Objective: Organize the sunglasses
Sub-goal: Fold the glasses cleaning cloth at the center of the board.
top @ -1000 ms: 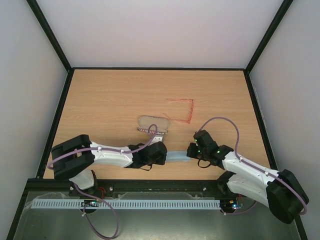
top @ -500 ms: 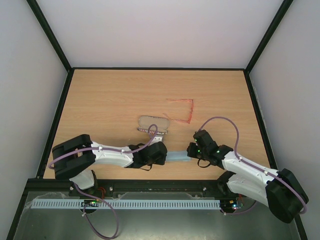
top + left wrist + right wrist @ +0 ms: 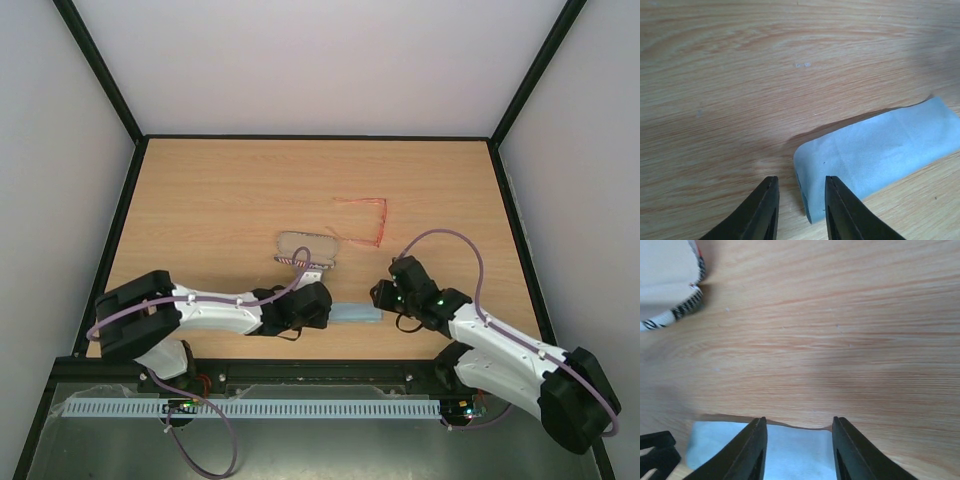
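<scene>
The sunglasses (image 3: 366, 218), thin red wire frames, lie on the table beyond both grippers, untouched. A folded light blue cloth (image 3: 356, 312) lies flat between the grippers. My left gripper (image 3: 322, 305) is open at the cloth's left end. In the left wrist view the cloth (image 3: 880, 155) has its folded corner between the spread fingertips of that gripper (image 3: 801, 200). My right gripper (image 3: 383, 297) is open at the cloth's right end. In the right wrist view the cloth (image 3: 795, 457) lies between the fingers of that gripper (image 3: 799, 432).
The oblong patterned case (image 3: 307, 250) lies open just beyond the left gripper, left of the sunglasses. Its rim shows in the right wrist view (image 3: 670, 285). A black frame borders the wooden table (image 3: 220, 200).
The left arm has drawn back slightly to the left and the right gripper has shifted a little. More of the folded cloth shows between them.
</scene>
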Controlling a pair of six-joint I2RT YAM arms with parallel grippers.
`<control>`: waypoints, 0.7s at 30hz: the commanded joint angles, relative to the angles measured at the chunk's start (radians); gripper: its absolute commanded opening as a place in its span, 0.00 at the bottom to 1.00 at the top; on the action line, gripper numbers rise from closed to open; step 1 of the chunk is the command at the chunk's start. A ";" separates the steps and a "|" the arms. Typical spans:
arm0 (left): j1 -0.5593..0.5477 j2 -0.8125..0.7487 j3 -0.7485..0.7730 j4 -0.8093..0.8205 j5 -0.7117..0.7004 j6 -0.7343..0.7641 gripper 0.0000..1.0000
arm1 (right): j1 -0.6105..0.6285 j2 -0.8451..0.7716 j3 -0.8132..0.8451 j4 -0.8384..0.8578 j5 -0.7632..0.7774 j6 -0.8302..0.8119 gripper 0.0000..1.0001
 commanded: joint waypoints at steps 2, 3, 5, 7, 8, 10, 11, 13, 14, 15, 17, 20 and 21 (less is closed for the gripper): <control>0.005 -0.083 0.025 -0.099 -0.042 -0.009 0.35 | 0.005 -0.076 0.067 -0.083 0.027 0.009 0.43; 0.004 -0.098 0.030 -0.110 -0.041 -0.009 0.38 | 0.005 -0.084 0.076 -0.096 0.021 0.010 0.44; 0.003 -0.122 0.032 -0.119 -0.033 -0.008 0.44 | 0.005 -0.088 0.097 -0.115 0.009 0.007 0.54; 0.004 -0.144 0.033 -0.119 -0.021 -0.006 0.45 | 0.005 -0.088 0.117 -0.135 0.000 0.002 0.60; 0.004 -0.153 0.034 -0.120 -0.016 -0.003 0.45 | 0.005 -0.088 0.125 -0.143 -0.005 -0.001 0.60; 0.005 -0.168 0.037 -0.125 -0.008 0.001 0.44 | 0.005 -0.088 0.140 -0.150 -0.023 0.000 0.61; 0.005 -0.173 0.038 -0.126 -0.004 0.004 0.44 | 0.005 -0.086 0.142 -0.149 -0.037 0.003 0.61; 0.005 -0.185 0.041 -0.118 0.011 0.009 0.44 | 0.005 -0.079 0.147 -0.143 -0.067 0.006 0.61; 0.005 -0.189 0.041 -0.112 0.019 0.011 0.44 | 0.005 -0.074 0.146 -0.137 -0.081 0.009 0.61; 0.006 -0.193 0.039 -0.101 0.030 0.015 0.43 | 0.005 -0.071 0.144 -0.132 -0.095 0.012 0.60; 0.007 -0.197 0.036 -0.081 0.053 0.018 0.42 | 0.005 -0.070 0.133 -0.119 -0.126 0.020 0.58; 0.008 -0.199 0.024 -0.043 0.089 0.025 0.35 | 0.005 -0.083 0.112 -0.091 -0.175 0.041 0.49; 0.010 -0.199 0.018 -0.028 0.101 0.024 0.31 | 0.006 -0.092 0.100 -0.082 -0.188 0.052 0.44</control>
